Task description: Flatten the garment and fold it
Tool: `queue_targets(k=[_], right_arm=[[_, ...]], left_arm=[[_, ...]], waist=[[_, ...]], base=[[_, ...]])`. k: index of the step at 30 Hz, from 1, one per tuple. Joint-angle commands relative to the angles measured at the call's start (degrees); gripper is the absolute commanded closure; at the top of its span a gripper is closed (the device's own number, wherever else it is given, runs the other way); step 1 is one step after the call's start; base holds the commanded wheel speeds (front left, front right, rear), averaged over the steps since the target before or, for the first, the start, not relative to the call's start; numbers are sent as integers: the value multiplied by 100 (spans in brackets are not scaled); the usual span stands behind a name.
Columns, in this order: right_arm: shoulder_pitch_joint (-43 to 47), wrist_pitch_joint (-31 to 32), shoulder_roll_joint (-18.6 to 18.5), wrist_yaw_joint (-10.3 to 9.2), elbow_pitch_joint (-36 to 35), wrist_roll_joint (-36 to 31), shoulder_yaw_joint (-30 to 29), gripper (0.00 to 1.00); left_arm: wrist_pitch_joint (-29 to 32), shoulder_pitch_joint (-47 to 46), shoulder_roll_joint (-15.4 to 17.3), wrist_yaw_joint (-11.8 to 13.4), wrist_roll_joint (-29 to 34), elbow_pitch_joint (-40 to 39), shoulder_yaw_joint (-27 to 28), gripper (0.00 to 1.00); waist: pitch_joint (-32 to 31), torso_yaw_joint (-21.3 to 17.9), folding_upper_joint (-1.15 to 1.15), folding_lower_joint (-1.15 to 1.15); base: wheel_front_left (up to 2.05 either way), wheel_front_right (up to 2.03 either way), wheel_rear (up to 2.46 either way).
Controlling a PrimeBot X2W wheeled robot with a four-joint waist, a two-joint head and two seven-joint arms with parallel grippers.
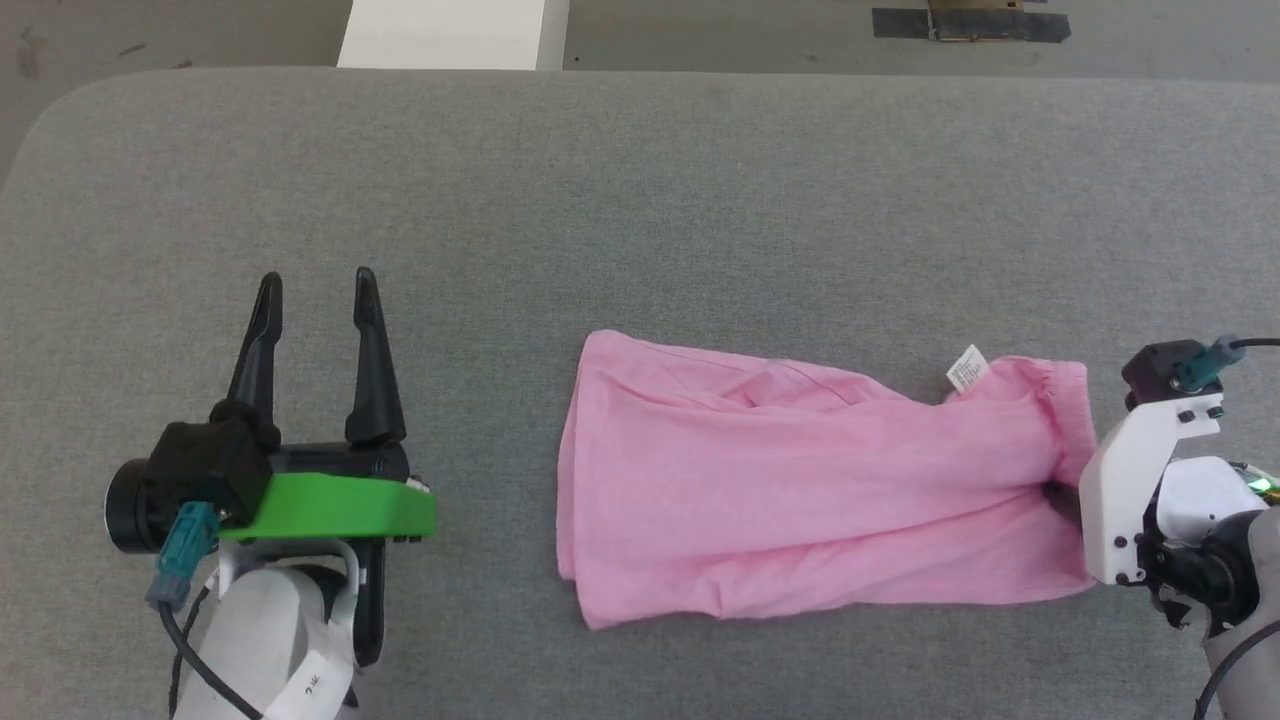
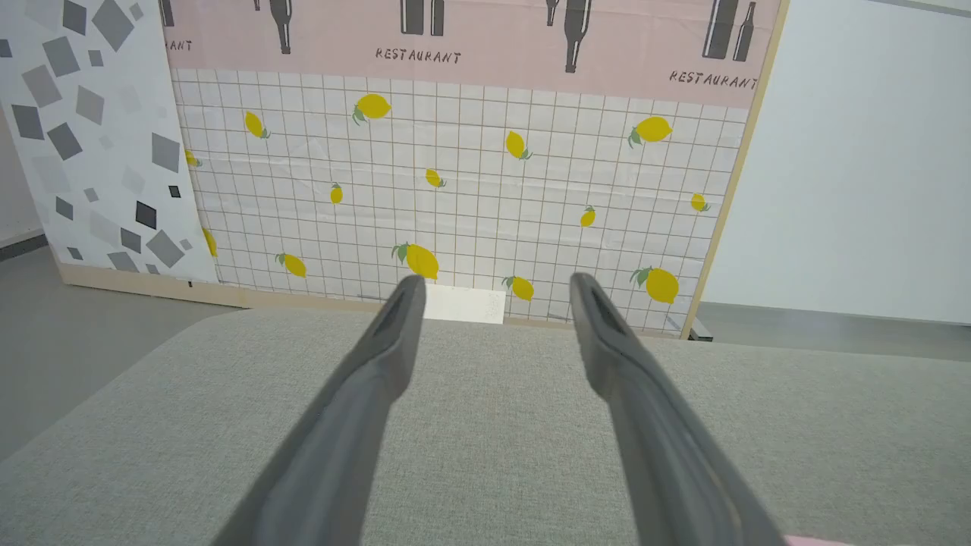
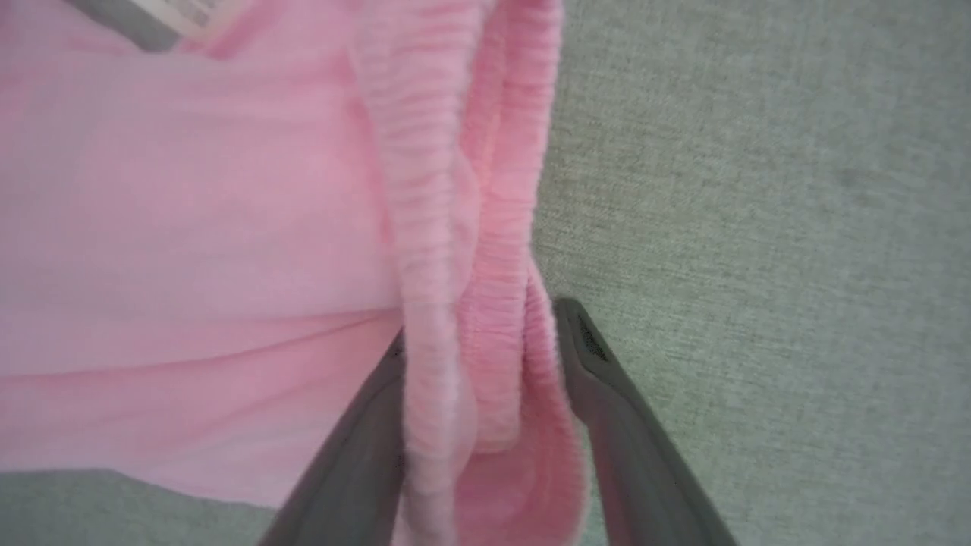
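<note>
Straddling the garment (image 1: pixel 800 480) edge — right claw (image 3: pixel 485 334) spread.

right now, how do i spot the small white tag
On the wide grey fabric surface lies a light pink thin garment. At its far edge beside the gathered elastic band is the small white tag, the only white on pink.

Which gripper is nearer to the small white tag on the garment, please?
Right. The right gripper straddles the gathered edge of the garment beside the tag; the left gripper sits open beyond its opposite end.
</note>
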Motion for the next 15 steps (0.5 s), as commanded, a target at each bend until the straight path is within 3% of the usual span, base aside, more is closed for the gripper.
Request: queue_targets(k=[1,10,15], right_arm=[[48,40,-5,-11,184,53,8,100],[-15,-188,-626,-11,570,-244,-1121,100],[0,-182,-782,-11,666,-457,-1298,100]], left_arm=[[-25,82,-55,-59,62,5,65,0],[-25,164,-285,-363,247,92,335,0],[-26,224,-385,-486,300,168,438,0]], waist=[[-12,-8,0,0],[-113,2,0,0],[-206,-6,0,0]], base=[[0,0,0],[0,0,0],[0,0,0]])
